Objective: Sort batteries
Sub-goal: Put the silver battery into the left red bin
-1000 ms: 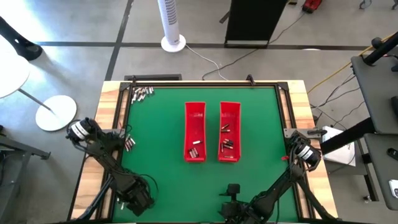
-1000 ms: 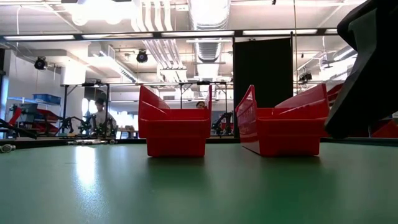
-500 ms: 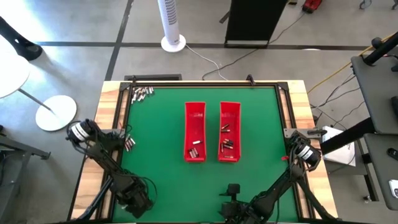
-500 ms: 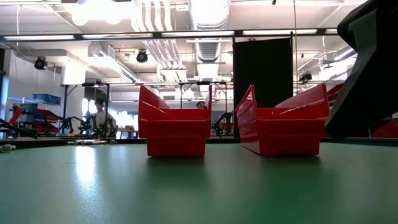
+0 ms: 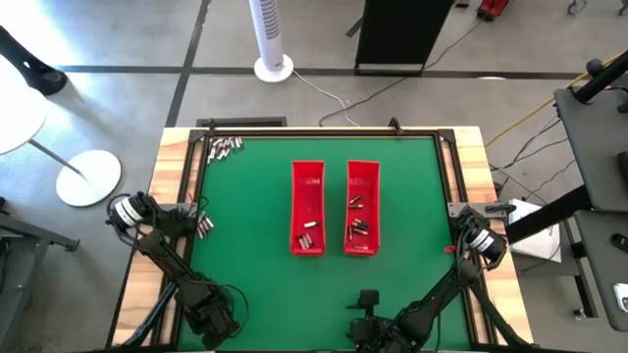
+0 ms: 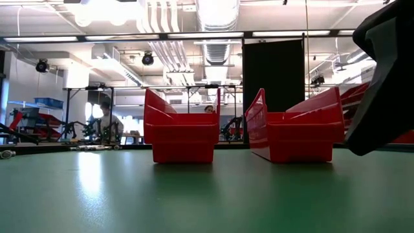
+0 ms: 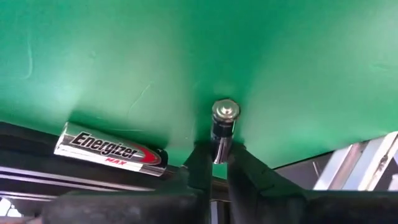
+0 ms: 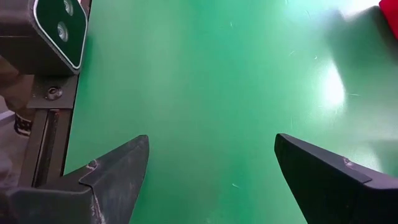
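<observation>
Batteries lie in a heap [image 5: 224, 147] at the mat's far left corner and in a small group [image 5: 203, 226] by the left edge. More sit in the two red trays [image 5: 308, 186] [image 5: 362, 181] at the middle. My left gripper [image 5: 199, 222] [image 7: 216, 152] is at the mat's near left corner, shut on one dark battery [image 7: 219, 134]. A silver and black battery [image 7: 112, 149] lies on its side right beside it. My right gripper [image 5: 459, 245] [image 8: 211, 168] hovers open over bare mat near the middle of the near edge. My left gripper pinches the dark battery between its two fingertips [image 7: 199, 160], at the end nearest the gripper [image 7: 217, 149]. The fingers slant down toward the mat and the battery runs along them, its knobbed end [image 7: 225, 110] pointing away. I cannot tell whether that end rests on the mat.
The mat has a raised black frame and wooden border [image 5: 177, 186] close to the left-edge batteries. The trays stand side by side with a narrow gap, as the low view [image 6: 181, 133] [image 6: 297, 133] shows. A dark arm part [image 6: 385, 77] fills that view's right. Green mat lies open around the trays.
My left arm has sunk a little over the batteries at the near left corner and shifted slightly toward the near edge. My right arm has kept still.
</observation>
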